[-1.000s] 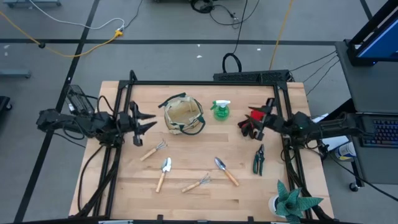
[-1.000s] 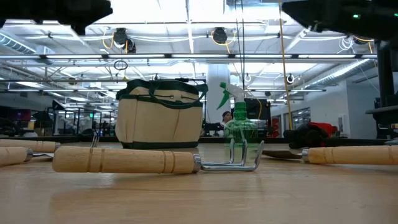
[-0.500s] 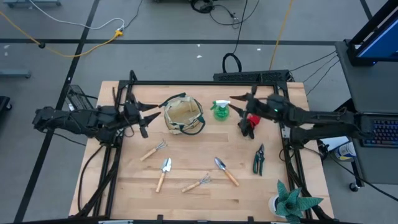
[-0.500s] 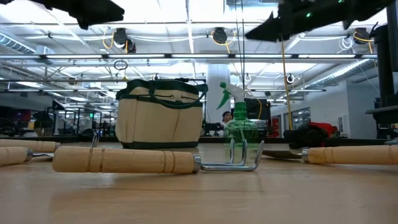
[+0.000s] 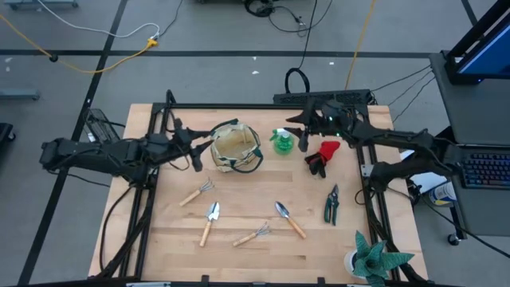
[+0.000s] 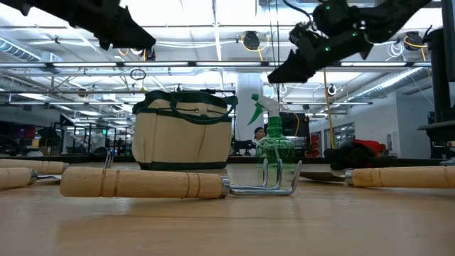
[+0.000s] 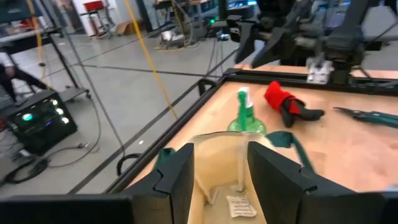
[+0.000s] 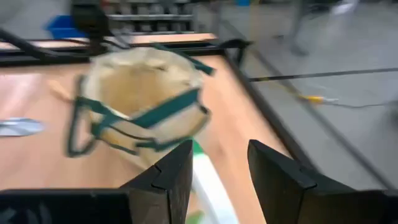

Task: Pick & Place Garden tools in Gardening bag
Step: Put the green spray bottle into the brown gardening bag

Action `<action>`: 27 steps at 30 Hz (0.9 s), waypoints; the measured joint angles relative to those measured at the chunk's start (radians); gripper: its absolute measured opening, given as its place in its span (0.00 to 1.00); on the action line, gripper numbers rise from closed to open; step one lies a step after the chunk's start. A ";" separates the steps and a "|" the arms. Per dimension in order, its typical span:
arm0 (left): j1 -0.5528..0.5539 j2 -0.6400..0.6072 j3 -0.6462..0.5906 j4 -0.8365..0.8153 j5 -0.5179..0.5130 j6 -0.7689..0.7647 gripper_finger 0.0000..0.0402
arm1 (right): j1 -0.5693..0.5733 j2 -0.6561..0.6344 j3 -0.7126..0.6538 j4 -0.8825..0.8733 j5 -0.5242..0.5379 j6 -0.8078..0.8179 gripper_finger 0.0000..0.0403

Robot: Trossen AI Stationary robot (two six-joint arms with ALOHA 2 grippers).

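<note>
The tan gardening bag [image 5: 235,148] with green trim stands open on the far middle of the table. Beside it to the right stand the green spray bottle [image 5: 282,142] and, farther right, the red glove [image 5: 323,155]. Green-handled shears [image 5: 331,204], two trowels [image 5: 211,222] [image 5: 288,218] and two hand rakes [image 5: 197,192] [image 5: 253,234] lie flat on the near half. My left gripper [image 5: 198,150] hangs open in the air just left of the bag, pointing at it. My right gripper [image 5: 295,134] is open too, high above the spray bottle [image 8: 208,180], pointing toward the bag [image 8: 143,99].
A spiky green plant in a white pot [image 5: 374,259] stands at the near right corner. A black metal frame [image 5: 263,105] runs along the far edge and both sides of the table. Bare wood lies between the bag and the tools on the near half.
My right gripper has swung from above the red glove toward the table's left and far edge, tipping up toward level, and now hangs over the spray bottle. My left gripper has moved right toward the bag and tipped up toward level. Nothing on the table has moved.
</note>
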 joint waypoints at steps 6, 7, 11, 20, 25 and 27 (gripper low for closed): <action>0.055 0.014 0.000 -0.001 0.054 0.000 0.39 | -0.040 0.074 0.124 -0.168 -0.064 -0.080 0.37; 0.064 0.014 0.000 0.001 0.073 0.000 0.39 | -0.044 0.086 0.130 -0.186 -0.063 -0.085 0.37; 0.084 0.014 0.000 0.012 0.121 0.000 0.39 | -0.057 0.131 0.132 -0.192 -0.058 -0.081 0.37; 0.096 0.014 0.000 0.017 0.122 0.002 0.39 | -0.065 0.171 0.135 -0.184 -0.086 -0.080 0.37; 0.096 0.014 0.000 0.002 0.123 0.000 0.39 | -0.069 0.145 0.132 -0.186 -0.105 -0.082 0.37; 0.096 0.014 0.000 -0.005 0.124 0.000 0.39 | -0.072 0.133 0.132 -0.185 -0.106 -0.083 0.37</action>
